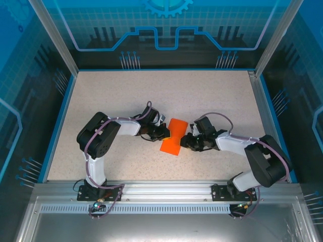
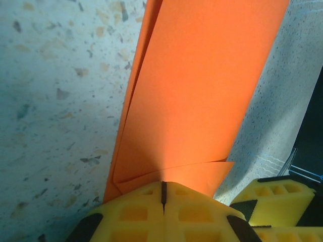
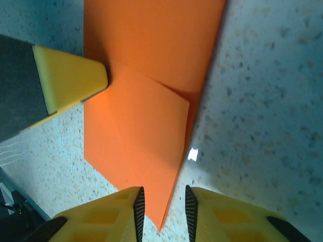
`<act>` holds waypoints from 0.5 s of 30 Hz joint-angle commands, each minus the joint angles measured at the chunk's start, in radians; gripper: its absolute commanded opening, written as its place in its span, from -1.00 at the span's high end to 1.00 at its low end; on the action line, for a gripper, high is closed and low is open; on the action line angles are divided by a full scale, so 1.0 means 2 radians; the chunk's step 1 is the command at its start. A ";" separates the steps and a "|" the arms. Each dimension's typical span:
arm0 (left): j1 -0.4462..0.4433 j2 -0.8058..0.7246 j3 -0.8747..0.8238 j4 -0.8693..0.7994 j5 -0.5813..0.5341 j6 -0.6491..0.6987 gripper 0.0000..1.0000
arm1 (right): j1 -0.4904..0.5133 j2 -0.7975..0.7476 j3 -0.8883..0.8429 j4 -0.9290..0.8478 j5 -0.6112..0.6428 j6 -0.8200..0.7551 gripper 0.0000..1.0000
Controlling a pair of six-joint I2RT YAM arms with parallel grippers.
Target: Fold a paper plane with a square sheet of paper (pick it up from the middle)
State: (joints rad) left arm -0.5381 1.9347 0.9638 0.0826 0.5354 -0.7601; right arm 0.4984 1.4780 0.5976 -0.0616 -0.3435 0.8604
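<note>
The orange paper sheet [image 1: 171, 137], creased into flat overlapping layers with a sharp tip, lies mid-bench [image 1: 126, 96] between the two arms. Its long axis runs far to near, leaning slightly left. The left pincer [image 2: 162, 194] is clamped on the sheet's left edge, its ribbed yellow fingers pressed together over the thin matte paper. The right pincer [image 3: 161, 209] stands a little apart, and the pointed tip lies loose between its fingers. The next grasp looks likely to fall to the right arm, with the sheet just to its left. The bench surface is pale and speckled.
</note>
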 commanded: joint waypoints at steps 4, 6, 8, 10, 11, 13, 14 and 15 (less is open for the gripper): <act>-0.002 -0.015 -0.009 -0.032 -0.018 -0.006 0.96 | -0.009 0.036 0.021 0.032 0.001 0.030 0.38; -0.002 -0.017 -0.009 -0.033 -0.018 -0.005 0.96 | -0.011 0.044 0.023 0.037 0.003 0.036 0.37; -0.002 -0.017 -0.008 -0.035 -0.019 -0.004 0.96 | -0.011 0.053 0.025 0.035 0.008 0.041 0.37; -0.002 -0.018 -0.008 -0.035 -0.020 -0.003 0.96 | -0.013 0.061 0.027 0.038 0.009 0.046 0.37; -0.002 -0.018 -0.008 -0.035 -0.020 -0.003 0.96 | -0.013 0.064 0.026 0.044 0.006 0.048 0.36; -0.002 -0.017 -0.007 -0.036 -0.019 -0.003 0.96 | -0.013 0.073 0.024 0.058 -0.002 0.053 0.36; -0.002 -0.016 -0.006 -0.036 -0.019 -0.002 0.96 | -0.013 0.077 0.024 0.066 -0.009 0.053 0.37; -0.002 -0.015 -0.006 -0.036 -0.018 -0.002 0.96 | -0.013 0.079 0.024 0.073 -0.014 0.055 0.38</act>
State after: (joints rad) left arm -0.5396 1.9232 0.9638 0.0578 0.5186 -0.7601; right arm 0.4805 1.5867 0.6304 0.0040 -0.3653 0.9474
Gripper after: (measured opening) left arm 0.052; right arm 0.311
